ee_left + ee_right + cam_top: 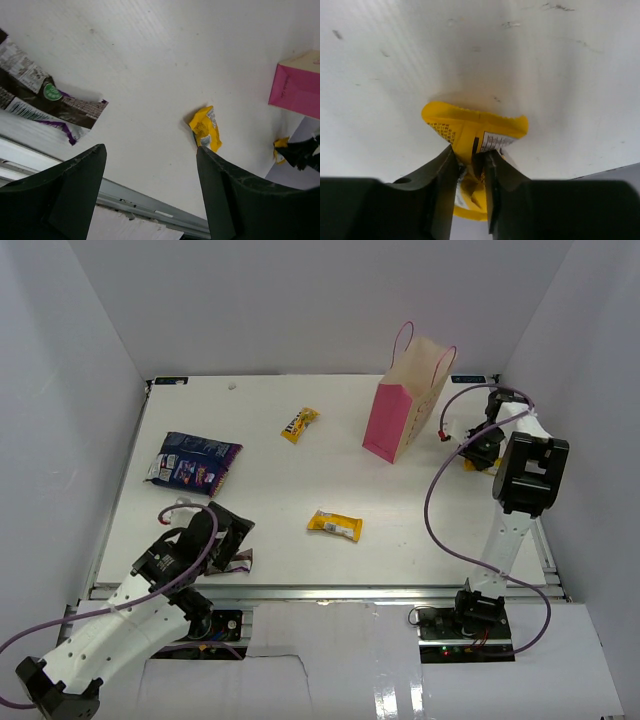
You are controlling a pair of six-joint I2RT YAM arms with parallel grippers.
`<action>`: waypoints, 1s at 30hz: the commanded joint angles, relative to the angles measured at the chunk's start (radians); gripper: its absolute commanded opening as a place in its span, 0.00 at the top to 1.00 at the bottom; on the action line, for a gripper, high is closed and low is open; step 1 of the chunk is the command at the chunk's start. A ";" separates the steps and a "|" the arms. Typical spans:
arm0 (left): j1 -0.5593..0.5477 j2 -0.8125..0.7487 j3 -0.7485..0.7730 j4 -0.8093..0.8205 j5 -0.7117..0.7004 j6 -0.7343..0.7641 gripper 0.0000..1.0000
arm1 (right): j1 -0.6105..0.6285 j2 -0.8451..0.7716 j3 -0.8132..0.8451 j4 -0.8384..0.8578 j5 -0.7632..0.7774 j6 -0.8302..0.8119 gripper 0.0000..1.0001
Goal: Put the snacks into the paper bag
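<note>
The pink paper bag [408,405] stands upright at the back right, open at the top; its corner shows in the left wrist view [296,90]. My right gripper [480,453] is just right of the bag, shut on a yellow candy packet [472,132] low over the table. Two more yellow packets lie on the table, one at the back middle [299,424] and one at the centre [335,525], also in the left wrist view [206,128]. The dark blue-purple snack bag [192,460] lies at the left. My left gripper [228,540] is open and empty over a dark brown wrapper [45,97] at the front left.
White walls close in the table on three sides. A metal rail [130,200] runs along the table's front edge under my left gripper. The right arm's purple cable [440,490] loops over the table's right side.
</note>
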 commanded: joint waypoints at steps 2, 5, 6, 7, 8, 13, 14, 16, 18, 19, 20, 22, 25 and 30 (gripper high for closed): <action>0.001 0.009 0.052 -0.220 -0.006 -0.319 0.18 | -0.015 -0.132 -0.100 -0.151 -0.193 -0.064 0.76; 0.001 0.031 0.072 -0.289 -0.017 -0.379 0.19 | -0.001 -0.296 -0.227 -0.268 -0.368 -0.170 0.80; 0.001 0.051 0.076 -0.305 -0.024 -0.392 0.19 | 0.010 -0.344 -0.257 -0.293 -0.436 -0.188 0.81; 0.002 0.061 0.078 -0.322 -0.027 -0.410 0.19 | 0.039 -0.385 -0.285 -0.337 -0.467 -0.197 0.82; 0.001 0.072 0.079 -0.346 -0.029 -0.418 0.19 | 0.056 -0.470 -0.316 -0.366 -0.504 -0.228 0.82; 0.001 0.137 0.067 -0.362 -0.034 -0.427 0.19 | 0.208 -0.677 -0.241 -0.354 -0.748 -0.063 0.82; 0.001 0.143 0.066 -0.362 -0.037 -0.424 0.19 | 0.246 -0.698 -0.201 -0.312 -0.779 -0.012 0.82; 0.002 0.157 0.062 -0.360 -0.046 -0.412 0.19 | 0.277 -0.709 -0.077 -0.192 -0.846 0.237 0.82; 0.001 0.160 0.059 -0.354 -0.050 -0.386 0.19 | 0.283 -0.720 -0.016 0.115 -0.844 0.605 0.82; 0.001 0.160 0.053 -0.351 -0.052 -0.373 0.19 | 0.283 -0.723 -0.009 0.229 -0.827 0.723 0.84; 0.001 0.158 0.047 -0.342 -0.052 -0.363 0.19 | 0.283 -0.721 -0.003 0.335 -0.796 0.831 0.84; 0.001 0.155 0.035 -0.334 -0.046 -0.340 0.19 | 0.283 -0.712 -0.008 0.625 -0.642 1.115 0.87; 0.002 0.154 0.024 -0.320 -0.034 -0.312 0.19 | 0.292 -0.657 0.035 0.813 -0.430 1.294 0.88; 0.001 0.154 0.003 -0.299 -0.009 -0.298 0.19 | 0.311 -0.557 0.073 0.991 -0.147 1.454 0.92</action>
